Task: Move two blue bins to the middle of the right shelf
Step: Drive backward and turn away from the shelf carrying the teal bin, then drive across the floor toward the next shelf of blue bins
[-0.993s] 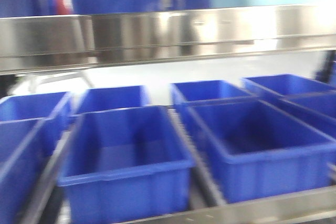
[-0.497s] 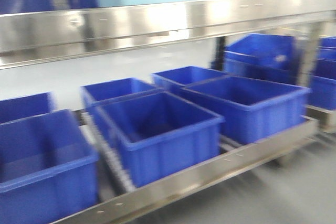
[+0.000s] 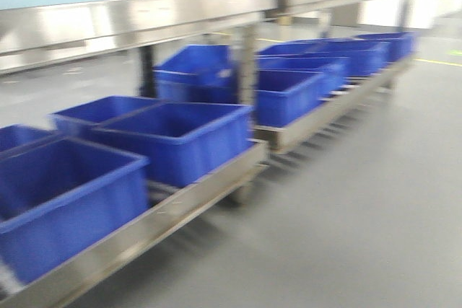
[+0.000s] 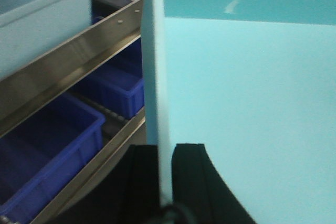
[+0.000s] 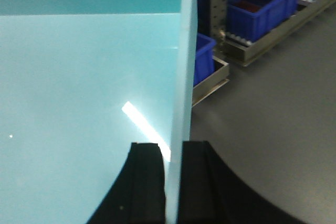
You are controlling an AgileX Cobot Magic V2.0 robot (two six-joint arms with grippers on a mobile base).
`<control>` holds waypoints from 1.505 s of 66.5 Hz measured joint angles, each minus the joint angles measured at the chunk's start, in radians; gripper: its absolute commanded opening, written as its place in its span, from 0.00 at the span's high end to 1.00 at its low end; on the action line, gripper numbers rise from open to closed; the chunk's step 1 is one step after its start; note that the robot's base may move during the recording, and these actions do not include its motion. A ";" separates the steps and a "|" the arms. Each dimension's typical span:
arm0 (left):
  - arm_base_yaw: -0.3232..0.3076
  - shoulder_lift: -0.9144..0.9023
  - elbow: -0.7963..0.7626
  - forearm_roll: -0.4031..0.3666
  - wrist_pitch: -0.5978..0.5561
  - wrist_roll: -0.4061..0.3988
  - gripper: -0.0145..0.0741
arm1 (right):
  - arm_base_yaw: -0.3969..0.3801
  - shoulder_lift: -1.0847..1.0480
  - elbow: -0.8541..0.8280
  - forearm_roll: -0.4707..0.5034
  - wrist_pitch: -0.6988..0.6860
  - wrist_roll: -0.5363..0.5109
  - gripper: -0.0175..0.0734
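Left gripper [image 4: 165, 156] and right gripper [image 5: 171, 153] each pinch a wall of a pale turquoise bin [image 4: 241, 108], apparently the same one; blurred blue bins [image 3: 177, 135] line the steel rack [image 3: 195, 192].

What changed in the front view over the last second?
The view swung right: the blue bins on the low shelf slid toward the left edge, and a second rack and floor came into view. The bins themselves have not shifted on the shelf. The left gripper and right gripper are shut on a pale bin's walls.
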 measured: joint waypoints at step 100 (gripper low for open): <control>0.000 0.000 0.000 0.000 -0.002 0.000 0.96 | 0.000 0.000 0.000 -0.001 0.000 0.000 0.98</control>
